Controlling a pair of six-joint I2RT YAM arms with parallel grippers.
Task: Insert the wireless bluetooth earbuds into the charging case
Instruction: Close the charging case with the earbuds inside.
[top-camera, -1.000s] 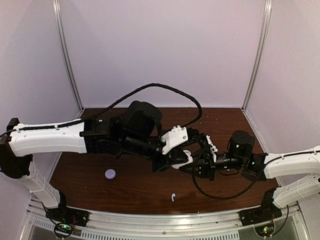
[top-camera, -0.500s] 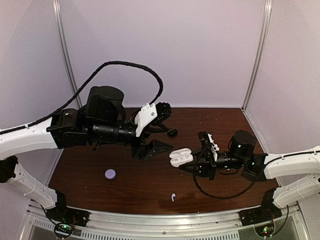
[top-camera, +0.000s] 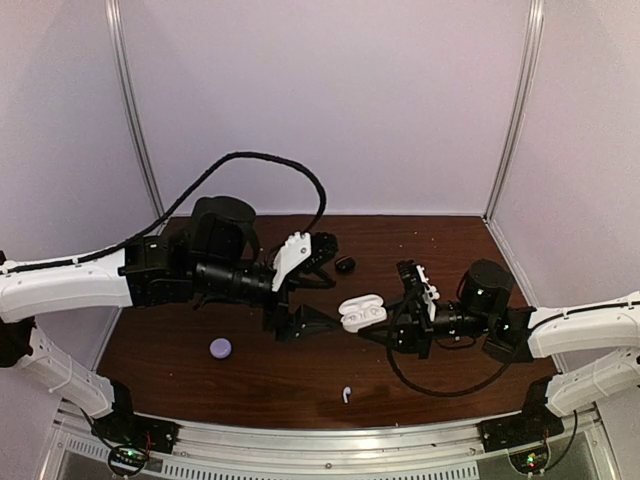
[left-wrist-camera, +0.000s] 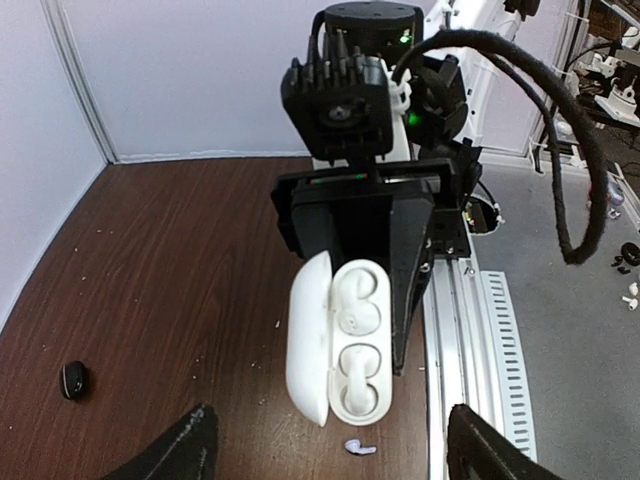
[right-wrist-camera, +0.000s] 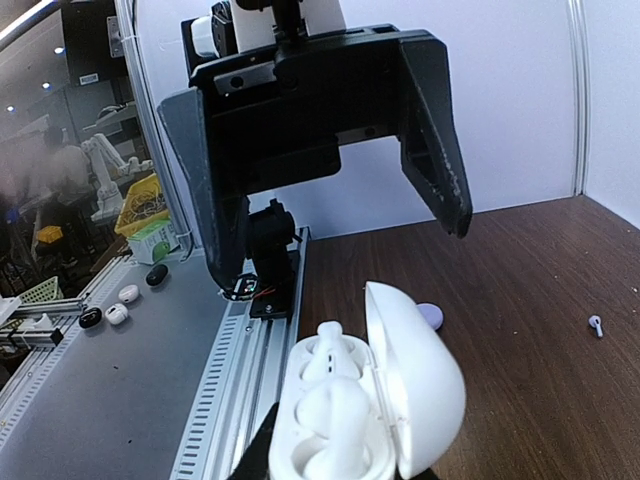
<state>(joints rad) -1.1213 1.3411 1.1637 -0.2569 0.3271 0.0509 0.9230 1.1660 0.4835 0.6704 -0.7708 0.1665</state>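
Note:
The white charging case (top-camera: 362, 310) is held lid-open well above the table, with my right gripper (top-camera: 388, 325) shut on its base. Two white earbuds (left-wrist-camera: 358, 305) (left-wrist-camera: 357, 385) lie in its wells, also seen in the right wrist view as curled white earbuds (right-wrist-camera: 338, 385) beside the raised lid (right-wrist-camera: 420, 385). My left gripper (top-camera: 328, 284) stands open, a short way left of the case and not touching it, with nothing between its fingers (left-wrist-camera: 190, 448). A black earbud (top-camera: 344, 264) lies behind the case. A small stemmed earbud (top-camera: 346, 394) lies near the front edge.
A lavender pebble-like case (top-camera: 220, 347) sits on the brown table (top-camera: 270, 380) at the front left. The metal rail (top-camera: 330, 440) runs along the near edge. White walls close off the back and both sides.
My left gripper, shut at the case a second ago, has opened and pulled back to the left. The right gripper has kept the case in place.

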